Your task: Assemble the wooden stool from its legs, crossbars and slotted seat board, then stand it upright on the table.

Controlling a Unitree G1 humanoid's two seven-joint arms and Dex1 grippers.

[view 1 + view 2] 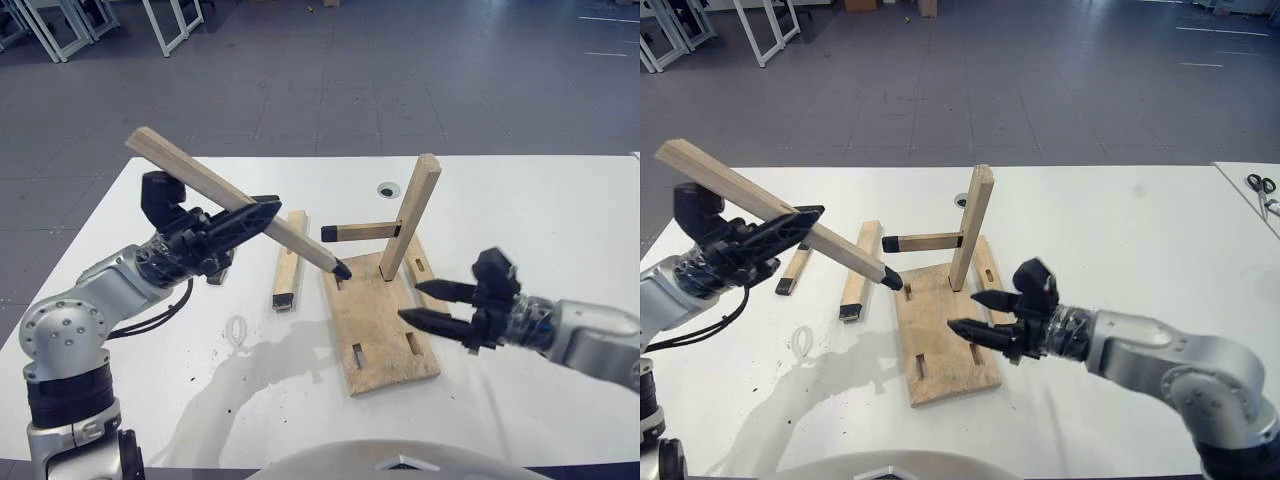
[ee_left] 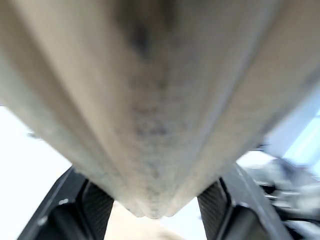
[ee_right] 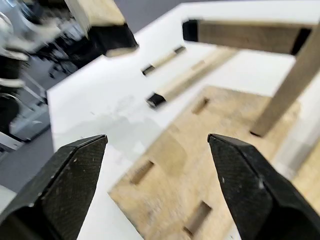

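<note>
left eye view shows the left gripper (image 1: 240, 222) pinching a wooden leg (image 1: 190, 170) tight near its middle. the leg is tilted. its high end sticks up behind the gripper, and its black tip (image 1: 342, 269) points down ahead of the gripper, at a corner of the seat board (image 1: 390, 340). i cannot tell if the tip touches the board or hangs just above it.

the right gripper (image 1: 410, 302) has its two fingers spread wide, with nothing between them. it hangs well above the board's edge. ahead of it another leg (image 1: 412, 215) stands up in the board, and a crossbar (image 1: 365, 232) sticks out from that leg's side. a loose piece (image 1: 288, 265) lies on the table (image 1: 560, 220) under the held leg.

i think the step is pushing the held leg into a slot (image 1: 357, 352) like this one, at the corner by the tip. to do it well, the left gripper should stand the leg up straighter first, then push down slowly. the right gripper could press on the board so it does not slide. the crossbar's free end should meet the new leg too
</note>
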